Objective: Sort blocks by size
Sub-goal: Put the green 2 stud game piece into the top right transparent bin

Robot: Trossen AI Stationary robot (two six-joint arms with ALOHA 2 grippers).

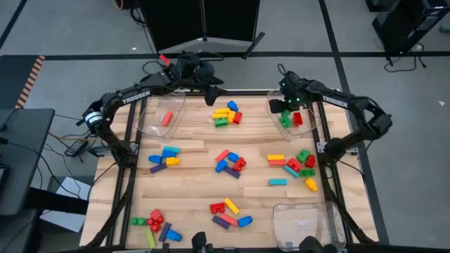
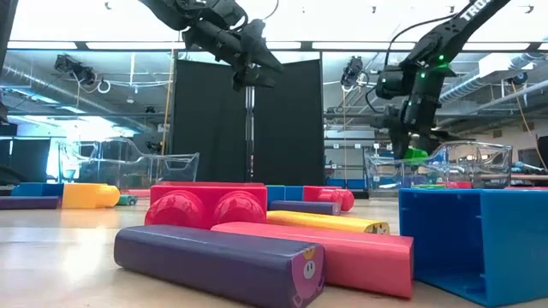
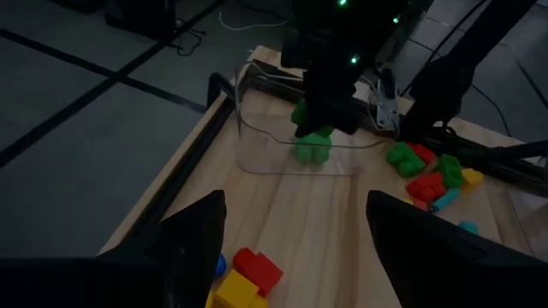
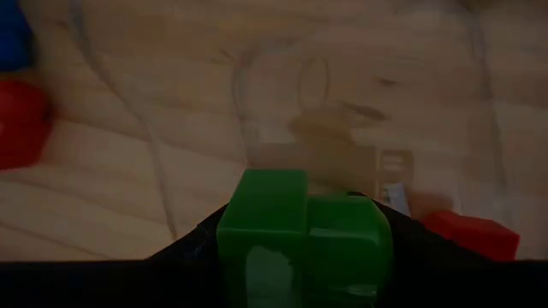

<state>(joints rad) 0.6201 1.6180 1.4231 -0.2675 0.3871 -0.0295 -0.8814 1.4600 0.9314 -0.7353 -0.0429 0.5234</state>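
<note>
In the high view the right gripper (image 1: 287, 105) sits at the upper right of the frame, over a clear bin (image 1: 311, 126) at the table's top right corner. Its jaws are partly closed on a green brick (image 4: 301, 241), which fills the bottom centre of the right wrist view between the dark fingers; the left wrist view shows the same brick hanging under that gripper above the bin's floor. In the bin lie a red brick (image 1: 297, 118) and another green one (image 1: 285, 120). The left gripper (image 1: 211, 91) hangs at the upper centre of the high view, just above the table's top edge, its jaws standing wide apart with nothing between them; its two fingers (image 3: 195, 231) frame the bottom of the left wrist view. A second bin (image 1: 151, 123) at the upper left holds one red brick (image 1: 166, 118). A third bin (image 1: 301, 221) sits at the lower right. The other blocks lie in loose clusters on the table (image 1: 197, 158): one (image 1: 226, 116) at the upper centre between the two top bins, one (image 1: 164, 159) at mid left, one (image 1: 230, 163) at the centre, one (image 1: 295, 167) at mid right, one (image 1: 228, 213) at the lower centre and one (image 1: 156, 226) at the lower left. In the low view, a purple bar (image 2: 218, 261), a red bar (image 2: 321, 254) and a blue brick (image 2: 475, 244) fill the foreground.
</note>
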